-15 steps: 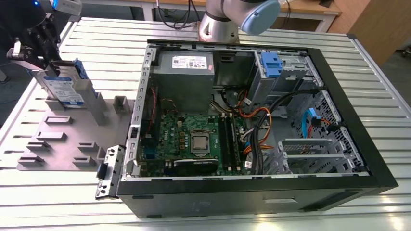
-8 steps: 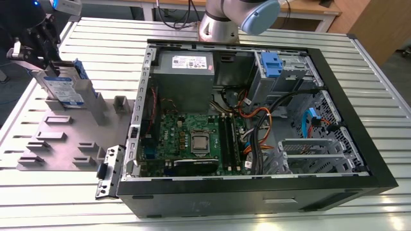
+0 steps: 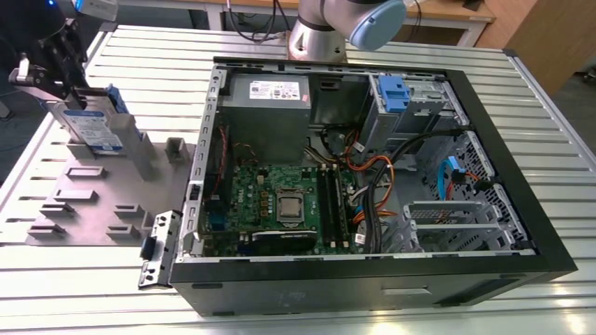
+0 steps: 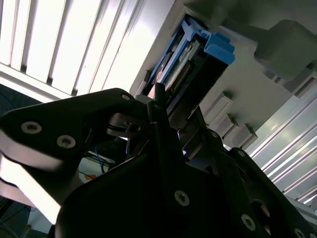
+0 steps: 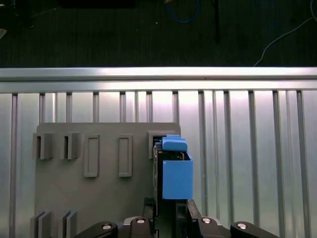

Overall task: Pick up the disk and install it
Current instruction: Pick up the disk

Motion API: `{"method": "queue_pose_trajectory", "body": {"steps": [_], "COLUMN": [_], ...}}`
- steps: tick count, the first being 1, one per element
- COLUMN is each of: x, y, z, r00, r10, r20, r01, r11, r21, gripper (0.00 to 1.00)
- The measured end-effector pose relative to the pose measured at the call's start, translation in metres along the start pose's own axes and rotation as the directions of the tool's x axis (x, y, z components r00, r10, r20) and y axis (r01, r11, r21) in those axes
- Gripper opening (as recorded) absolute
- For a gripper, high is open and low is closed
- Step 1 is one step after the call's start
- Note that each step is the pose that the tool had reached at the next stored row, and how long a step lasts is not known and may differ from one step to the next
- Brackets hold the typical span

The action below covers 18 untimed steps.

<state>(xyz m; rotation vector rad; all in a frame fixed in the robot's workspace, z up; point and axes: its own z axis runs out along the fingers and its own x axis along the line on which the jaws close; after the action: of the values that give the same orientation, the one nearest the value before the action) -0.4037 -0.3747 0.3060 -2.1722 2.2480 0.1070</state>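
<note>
A robot arm's gripper [image 5: 167, 215] is poised at one end of the disk [image 3: 93, 130]. The disk stands on edge, blue rails showing, in a slot at the far corner of a grey holder plate [image 3: 93, 206]. Whether the gripper has clamped the drive or merely brackets it cannot be told from these views. The plate lies along the edge of the slatted metal worktop [image 3: 102, 300] on the exterior view's left. Just beside it, across the middle of the worktop, an open computer case [image 3: 521, 209] lies on its side, with its motherboard [image 3: 279, 202] and cabling exposed. The arm's base [image 3: 317, 35] rises at the worktop's far edge. The job appears to be at the pick-up stage. The disk looks seated in its holder, not yet lifted, so the carry to the case and the installation are both left to do.
</note>
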Motion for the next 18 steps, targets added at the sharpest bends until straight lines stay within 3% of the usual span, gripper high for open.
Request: {"method": "queue_pose_trajectory", "body": {"steps": [6, 9, 10, 18], "x": [0.0000, 0.0000, 0.0001, 0.0000], "y": [0.0000, 0.0000, 0.0000, 0.0000], "z": [-0.0007, -0.0007, -0.0007, -0.0007], "r00": [1.0000, 0.9999, 0.9999, 0.9999], "r10": [0.000, 0.001, 0.001, 0.002], "r20": [-0.0001, -0.0143, -0.0158, -0.0161], "r01": [0.000, -0.001, -0.001, -0.002], "r11": [1.0000, 1.0000, 1.0000, 1.0000], "r21": [-0.0001, 0.0004, 0.0005, 0.0004], "gripper": [0.35, 0.35, 0.35, 0.35]}}
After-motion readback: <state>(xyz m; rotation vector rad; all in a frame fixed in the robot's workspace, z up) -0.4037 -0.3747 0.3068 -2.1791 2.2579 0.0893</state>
